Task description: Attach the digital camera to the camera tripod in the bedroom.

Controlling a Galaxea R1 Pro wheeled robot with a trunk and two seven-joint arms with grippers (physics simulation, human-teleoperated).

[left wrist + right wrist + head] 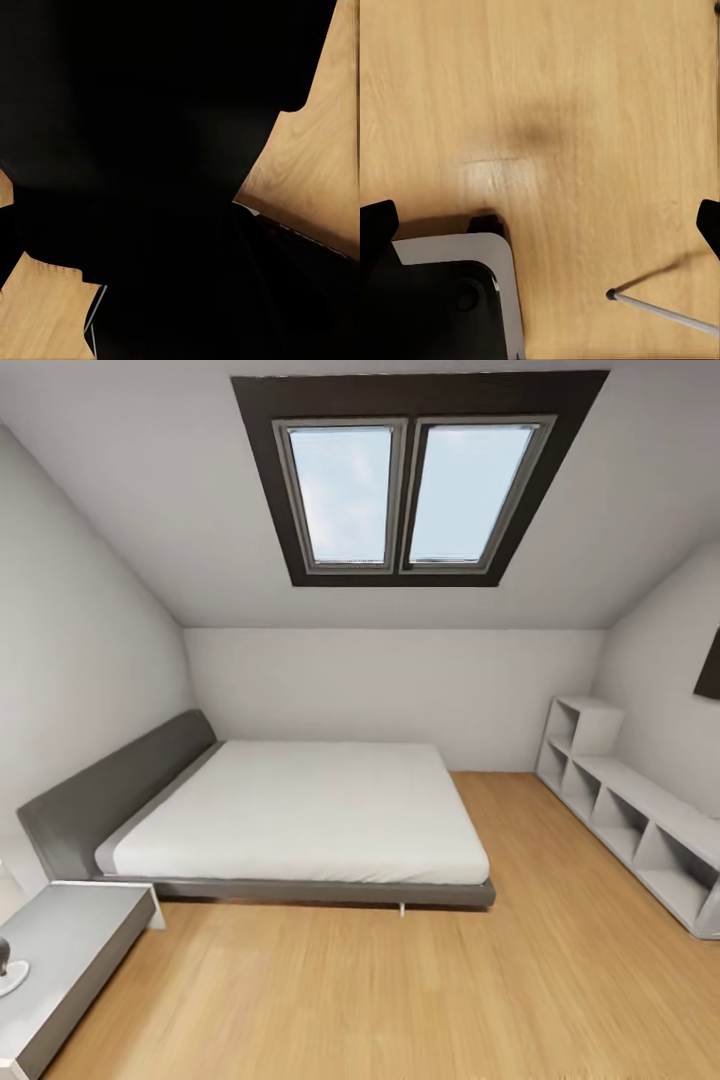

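The head view looks into the bedroom [400,690], with white walls, a sloped ceiling and a skylight [415,490]. The digital camera is out of view. In the right wrist view my right gripper [544,225] hangs open over the light wood floor [585,90], its black fingertips [376,225] far apart at the picture's edges. A thin silver rod with a dark tip [613,295] rests on the floor there; I cannot tell whether it belongs to the camera tripod. Dark shapes cover most of the left wrist view, with wood floor [322,150] behind them.
A grey bed [300,810] stands against the left wall. White cube shelves [630,810] line the right wall under a dark picture [708,665]. A grey nightstand [70,940] with a lamp base [8,972] sits near left. My white and black base [457,300] shows below the right gripper.
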